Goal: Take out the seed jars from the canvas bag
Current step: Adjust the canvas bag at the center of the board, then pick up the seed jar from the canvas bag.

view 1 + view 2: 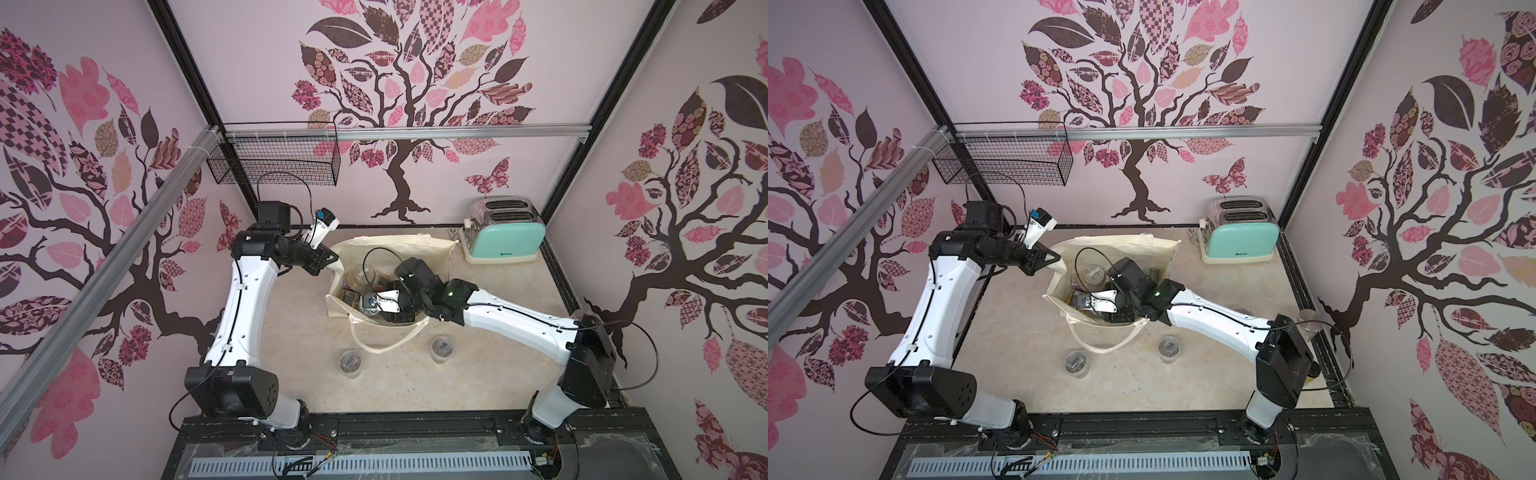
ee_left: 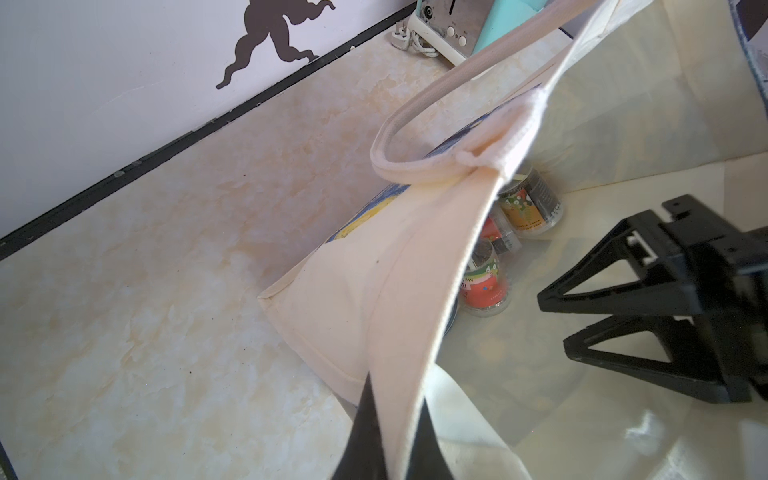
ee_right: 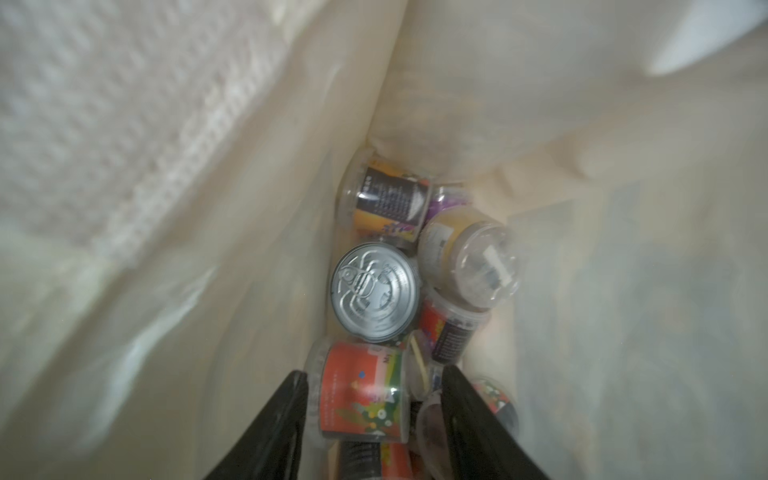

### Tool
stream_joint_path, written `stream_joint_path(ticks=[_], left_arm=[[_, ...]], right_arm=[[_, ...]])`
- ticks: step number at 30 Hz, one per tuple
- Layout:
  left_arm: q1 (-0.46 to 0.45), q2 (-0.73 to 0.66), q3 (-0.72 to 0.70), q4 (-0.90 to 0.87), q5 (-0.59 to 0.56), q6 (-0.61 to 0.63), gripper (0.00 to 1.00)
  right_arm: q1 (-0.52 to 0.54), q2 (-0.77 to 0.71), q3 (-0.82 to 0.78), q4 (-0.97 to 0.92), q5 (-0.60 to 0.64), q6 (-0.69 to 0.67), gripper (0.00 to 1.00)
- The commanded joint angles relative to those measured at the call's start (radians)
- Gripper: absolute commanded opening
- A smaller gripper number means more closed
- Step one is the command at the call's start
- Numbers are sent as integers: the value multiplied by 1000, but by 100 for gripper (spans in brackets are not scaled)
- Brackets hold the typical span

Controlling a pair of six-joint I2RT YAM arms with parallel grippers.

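- Pale marbled table (image 1: pixel 291 374) inside pink tree-papered walls; mint toaster (image 1: pixel 505 239) at the back.
- Canvas bag (image 1: pixel 415 249) stands open mid-table; I see seed jars (image 3: pixel 469 266) heaped at its bottom.
- Outside it, a loose jar (image 1: pixel 350 360) and a second loose jar (image 1: pixel 441 347) stand on the table, near its front.
- Left gripper (image 2: pixel 397 386) is pinched tight on the bag's rim.
- Right gripper (image 3: pixel 376 374) is down inside the bag, jaws apart either side of a red-labelled jar (image 3: pixel 357 399).

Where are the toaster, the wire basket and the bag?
toaster (image 1: pixel 509 242), in a top view, mint side
wire basket (image 1: pixel 282 166), in a top view, front mesh
bag (image 1: pixel 432 249), in a top view, back wall
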Motion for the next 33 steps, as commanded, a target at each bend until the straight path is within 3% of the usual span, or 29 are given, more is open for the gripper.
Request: stream_joint_path(ticks=[1,10,16,23,30,33], left_arm=[[-13,-21,66,25,104,48,0],[-23,34,124,91,184,13,0],[-79,65,93,96,143,72,0],[-80,49,45,93,149,73,0],[-79,24,-11,90,143,81,0],[-76,9,-24,83,135,80,0]], right_arm=[[18,13,-15,-73,-45,4,56],[36,41,-18,-34,77,59,59],[21,13,-23,70,137,180,66],[-6,13,-17,172,202,382,80],[-7,60,-2,275,335,666,95],[-7,93,34,272,339,796,95]])
